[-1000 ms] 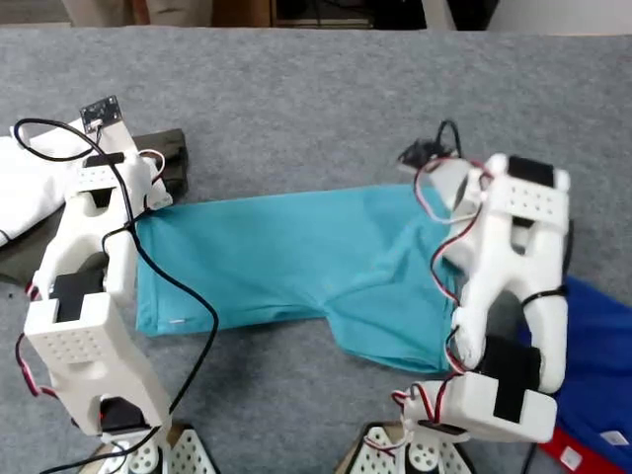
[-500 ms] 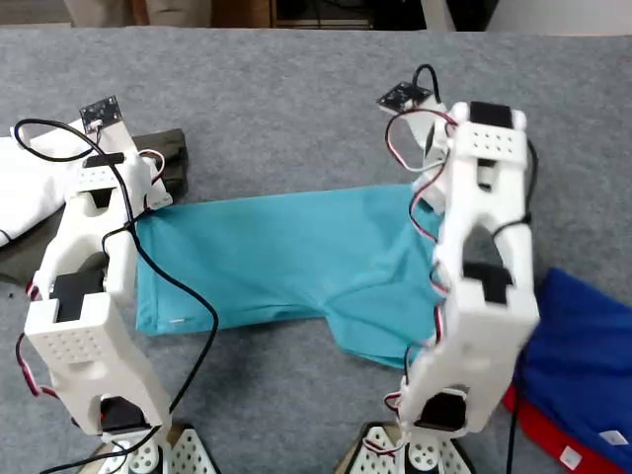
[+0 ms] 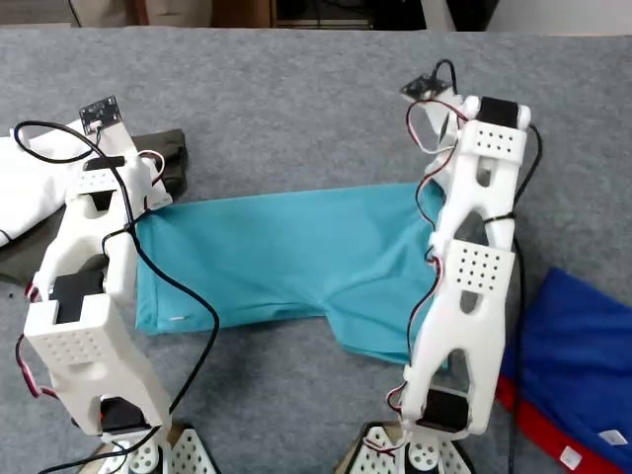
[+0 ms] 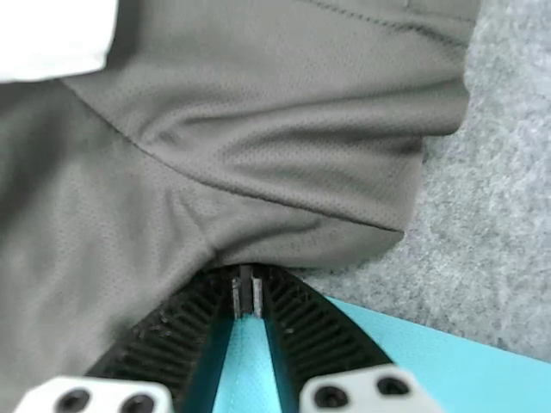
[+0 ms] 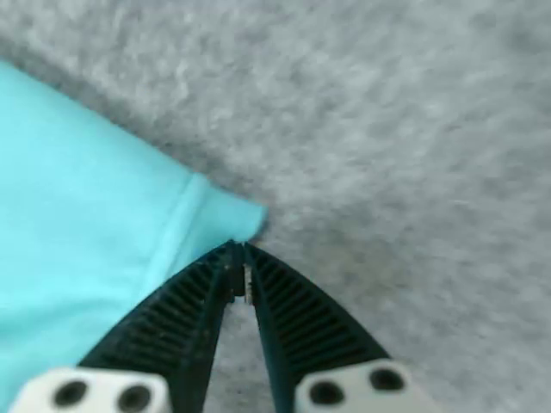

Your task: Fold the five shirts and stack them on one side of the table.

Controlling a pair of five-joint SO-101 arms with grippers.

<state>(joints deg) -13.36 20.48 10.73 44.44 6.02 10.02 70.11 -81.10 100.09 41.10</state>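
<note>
Grey table point(image 3: 296, 99) — left claw point(image 4: 245, 292) pinches a teal shirt corner, right claw point(image 5: 238, 274) is closed at another, grip unclear.

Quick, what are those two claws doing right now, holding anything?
Left gripper: closed, pinching the teal shirt at a corner.
Right gripper: closed at another corner; whether it grips cloth cannot be told.

The right arm point(image 3: 474, 276) hides one edge of the teal shirt point(image 3: 286, 257); past that edge a blue shirt point(image 3: 578, 336) and a red shirt point(image 3: 533, 425) run out of frame. At the teal shirt's other end the left arm point(image 3: 89, 247) covers most of a dark grey shirt point(image 3: 176, 158), and a white shirt point(image 3: 30, 197) beside it is cut off.
</note>
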